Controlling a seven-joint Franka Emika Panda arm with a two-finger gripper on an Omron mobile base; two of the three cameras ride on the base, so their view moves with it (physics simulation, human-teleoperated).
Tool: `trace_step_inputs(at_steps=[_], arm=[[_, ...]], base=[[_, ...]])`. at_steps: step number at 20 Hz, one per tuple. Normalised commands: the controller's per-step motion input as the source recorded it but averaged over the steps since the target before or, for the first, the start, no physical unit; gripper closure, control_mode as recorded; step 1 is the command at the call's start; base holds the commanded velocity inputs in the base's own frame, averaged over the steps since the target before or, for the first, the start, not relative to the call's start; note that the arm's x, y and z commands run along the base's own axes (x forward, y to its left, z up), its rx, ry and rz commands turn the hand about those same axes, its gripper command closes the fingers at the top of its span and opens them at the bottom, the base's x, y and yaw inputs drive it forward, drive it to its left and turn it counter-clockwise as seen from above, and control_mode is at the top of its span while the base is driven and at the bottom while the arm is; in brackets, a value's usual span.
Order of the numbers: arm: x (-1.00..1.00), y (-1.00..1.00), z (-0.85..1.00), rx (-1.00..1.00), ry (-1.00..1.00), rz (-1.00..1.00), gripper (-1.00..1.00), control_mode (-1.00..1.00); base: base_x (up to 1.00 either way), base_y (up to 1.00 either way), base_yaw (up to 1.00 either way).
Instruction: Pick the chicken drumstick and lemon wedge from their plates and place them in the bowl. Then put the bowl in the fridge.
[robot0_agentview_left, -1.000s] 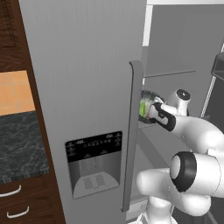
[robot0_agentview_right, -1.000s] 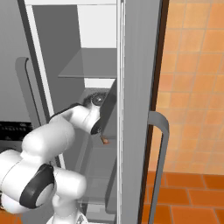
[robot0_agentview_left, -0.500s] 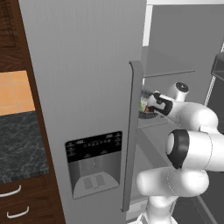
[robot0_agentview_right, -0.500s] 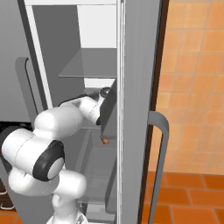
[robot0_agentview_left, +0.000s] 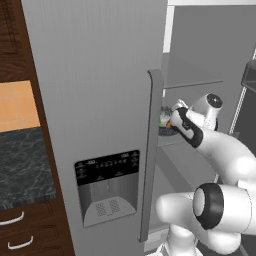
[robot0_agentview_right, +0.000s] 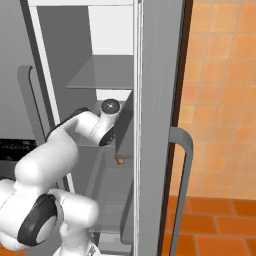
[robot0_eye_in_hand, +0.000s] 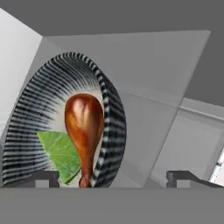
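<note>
Grey fridge (robot0_agentview_left: 100, 100) walls close around my reach, its door with the dark dispenser panel (robot0_agentview_left: 106, 187) standing shut to my left and a clear shelf (robot0_eye_in_hand: 175, 131) running off beneath the hand. My gripper (robot0_eye_in_hand: 113, 178) stands wide, both tips apart and gripping nothing, with the bowl (robot0_eye_in_hand: 111, 127) just ahead of them on that shelf; its near rim sits between my fingertips. Inside it the chicken drumstick (robot0_eye_in_hand: 84, 127) lies with its bone end toward me and the lemon wedge (robot0_eye_in_hand: 61, 154) tucked beside it, touching. As I judge it, the bowl is delivered, so the step in hand is a clean retreat: back straight out along my own approach line, jaws kept spread so neither tip catches the rim, and clear of the door edge.
</note>
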Motion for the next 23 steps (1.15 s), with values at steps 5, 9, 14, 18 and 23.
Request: trace_step_inputs(at_steps=[5,9,14,18,23], arm=[[-0.93,0.10,0.72,-0.03,0.08,0.00,-1.00,-1.00],[-1.00,0.27,0.15,-0.08,-0.08,0.00,-1.00,-1.00],[-1.00,0.41,0.05,-0.01,-0.03,0.03,-1.00,-1.00],[-1.00,0.02,0.49,-0.02,-0.04,0.05,-1.00,-1.00],[-0.88,0.00,0.89,-0.01,-0.07,0.05,-1.00,-1.00]], base=[[0.00,0.00,0.00],[0.00,0.00,0.00],[0.00,0.00,0.00],[0.00,0.00,0.00],[0.00,0.00,0.00]])
